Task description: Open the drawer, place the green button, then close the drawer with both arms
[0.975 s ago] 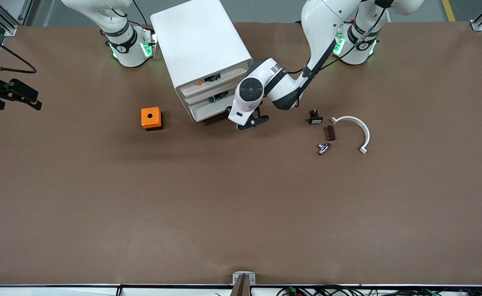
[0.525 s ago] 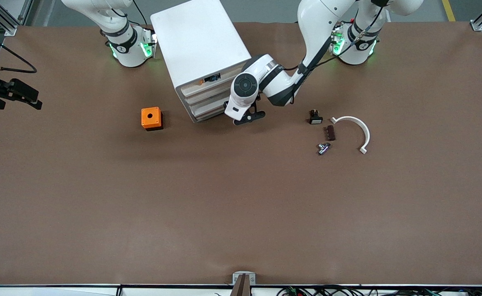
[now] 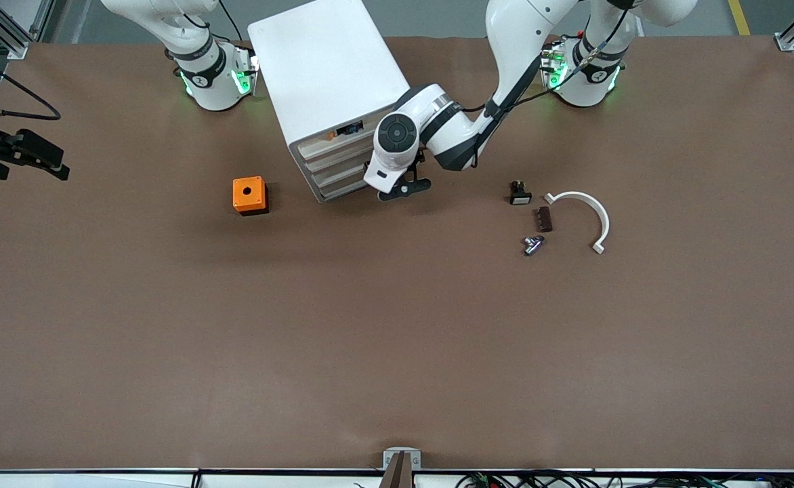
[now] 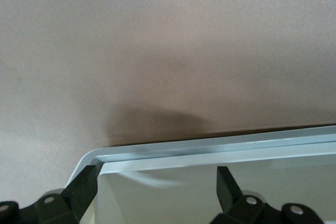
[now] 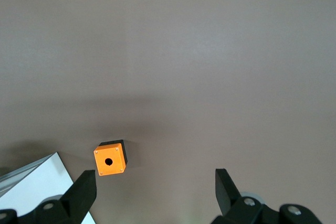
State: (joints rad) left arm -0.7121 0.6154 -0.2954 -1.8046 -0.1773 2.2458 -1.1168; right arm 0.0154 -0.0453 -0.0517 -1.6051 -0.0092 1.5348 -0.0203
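The white cabinet (image 3: 332,81) stands near the arms' bases. Its lowest drawer (image 3: 345,190) sits flush with the other beige fronts. The button is hidden. My left gripper (image 3: 402,190) is low at the cabinet's front, at the corner toward the left arm's end, beside the lowest drawer. In the left wrist view the left gripper (image 4: 155,190) is open and holds nothing, and a rounded white corner of the cabinet (image 4: 210,150) lies between its fingers. My right gripper (image 5: 152,192) is open and empty, high above the orange box (image 5: 110,157), and shows at the left edge of the front view.
The orange box (image 3: 249,195) with a hole sits toward the right arm's end. A black switch with a white face (image 3: 520,194), a brown piece (image 3: 544,219), a small metal part (image 3: 532,245) and a white curved piece (image 3: 593,202) lie toward the left arm's end.
The left gripper has moved toward the cabinet, and the drawer that stuck out has slid in flush. The green bit seen in it no longer shows.
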